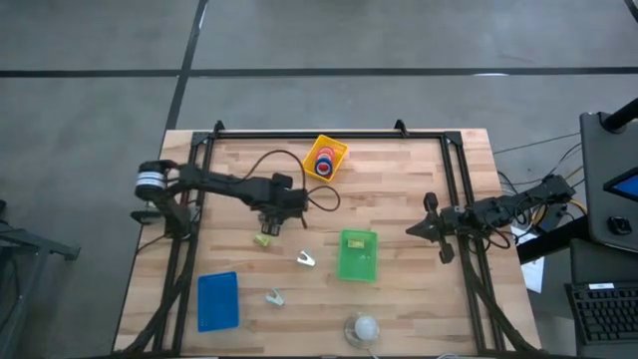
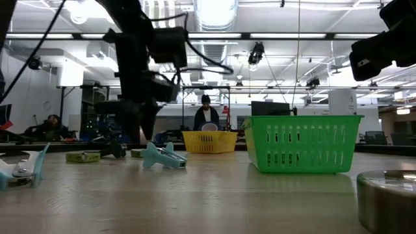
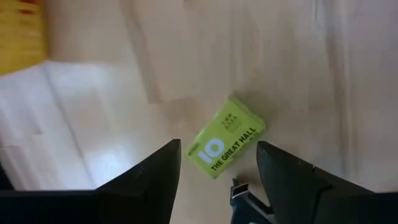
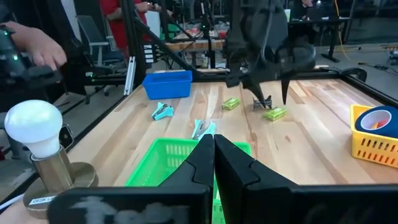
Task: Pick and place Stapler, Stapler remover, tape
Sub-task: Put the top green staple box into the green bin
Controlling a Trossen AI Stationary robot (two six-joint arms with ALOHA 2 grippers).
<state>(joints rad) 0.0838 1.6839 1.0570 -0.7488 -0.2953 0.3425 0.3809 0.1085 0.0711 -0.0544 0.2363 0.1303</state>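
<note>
My left gripper [image 1: 273, 217] hangs open just above the table's middle. A small lime-green box [image 3: 227, 137] lies flat beyond its fingertips, and a small dark metal piece [image 3: 246, 194] sits between them, untouched. A second lime box [image 4: 231, 104] lies close by. Two pale teal staple removers [image 1: 305, 259] [image 1: 274, 296] rest on the wood nearer the near edge. Red and dark blue tape rolls [image 1: 323, 160] sit in the yellow bin [image 1: 339, 150]. No stapler can be made out. My right gripper [image 1: 417, 230] waits shut at the right, above bare wood.
A green bin [image 1: 358, 255] stands right of centre and a blue bin [image 1: 218, 300] near the left near corner. A white bulb on a metal base [image 1: 364, 328] sits at the near edge. A black frame rail [image 1: 319, 134] borders the table. People sit beyond it.
</note>
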